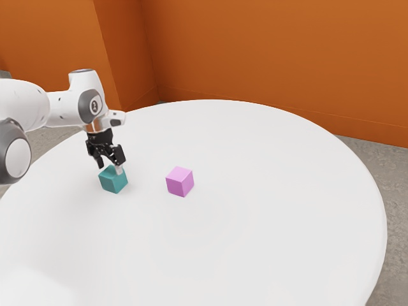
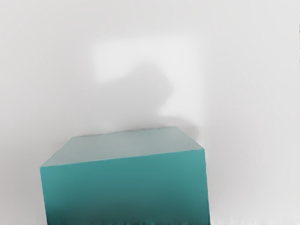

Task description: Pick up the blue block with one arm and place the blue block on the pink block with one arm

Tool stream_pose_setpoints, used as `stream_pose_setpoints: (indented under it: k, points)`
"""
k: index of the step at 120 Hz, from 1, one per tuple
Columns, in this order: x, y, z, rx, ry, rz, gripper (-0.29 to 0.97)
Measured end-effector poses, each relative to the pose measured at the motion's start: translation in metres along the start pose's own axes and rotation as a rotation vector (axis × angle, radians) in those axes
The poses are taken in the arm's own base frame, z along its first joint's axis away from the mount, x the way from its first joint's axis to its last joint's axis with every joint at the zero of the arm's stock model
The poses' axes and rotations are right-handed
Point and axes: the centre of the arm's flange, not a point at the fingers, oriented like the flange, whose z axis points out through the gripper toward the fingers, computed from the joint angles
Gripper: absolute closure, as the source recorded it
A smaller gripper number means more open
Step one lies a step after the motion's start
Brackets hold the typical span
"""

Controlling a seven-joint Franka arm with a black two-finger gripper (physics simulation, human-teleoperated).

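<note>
Gripper (image 1: 111,162), fingers spread open and holding nothing, hangs just above the blue block (image 1: 113,182) on the bench (image 1: 255,223). The block sits at six o'clock below it, with the pink block (image 1: 180,181) at three o'clock.

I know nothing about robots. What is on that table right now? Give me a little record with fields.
table: round, white
blue block: teal-blue cube, resting on the table toward the exterior view's left
pink block: on the table, to the exterior view's right of the blue block, apart from it
gripper: black, directly over the blue block, at its top
stacking: not yet done
walls: orange
</note>
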Motion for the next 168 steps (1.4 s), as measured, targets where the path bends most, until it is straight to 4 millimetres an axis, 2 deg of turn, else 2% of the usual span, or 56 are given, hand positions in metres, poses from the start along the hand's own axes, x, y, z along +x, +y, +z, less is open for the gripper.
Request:
stream_pose_setpoints:
  k: [76,168]
  points:
    - [0.010,-0.010,0.028,-0.008,-0.021,0.060,0.00]
    - [0.013,-0.010,0.040,-0.024,-0.028,0.082,0.01]
